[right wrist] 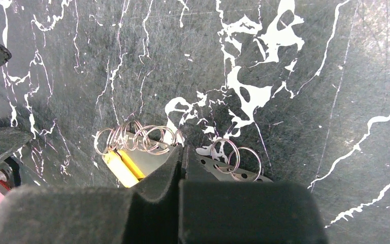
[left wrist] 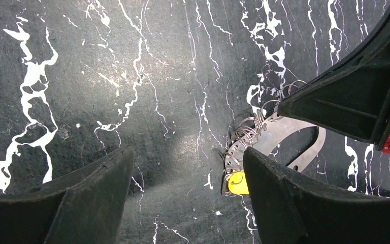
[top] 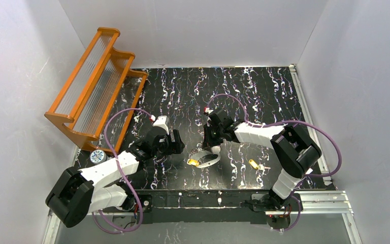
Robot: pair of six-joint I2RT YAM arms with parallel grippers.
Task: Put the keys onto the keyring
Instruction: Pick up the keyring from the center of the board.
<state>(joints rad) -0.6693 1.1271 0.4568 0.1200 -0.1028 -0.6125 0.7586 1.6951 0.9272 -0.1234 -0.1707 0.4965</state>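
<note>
Both arms sit closest, down at the near edge: the left arm point(top: 106, 173) reaches in from the left and the right arm point(top: 294, 147) bends in from the right. They work over a black table point(top: 264, 91) with white streaks. An orange rack point(top: 94, 86) stands at the back left. The left gripper point(top: 175, 145) hangs low near the middle, and its jaws are spread wide with mostly table between them. The right gripper point(top: 212, 147) is just beside it, with its jaws pressed together just over the thin grey band of the keyring point(top: 209, 159). That keyring lies on the table between the two grippers, near the front middle. One key point(top: 193, 162) with a yellow head sits at the keyring's left end, touching it — whether it is hooked on, I cannot tell. The other key point(top: 254, 164) lies alone on the table, well apart to the right, by the right arm. Small wire rings point(right wrist: 132, 137) bunch along the band on both sides of the right gripper.
</note>
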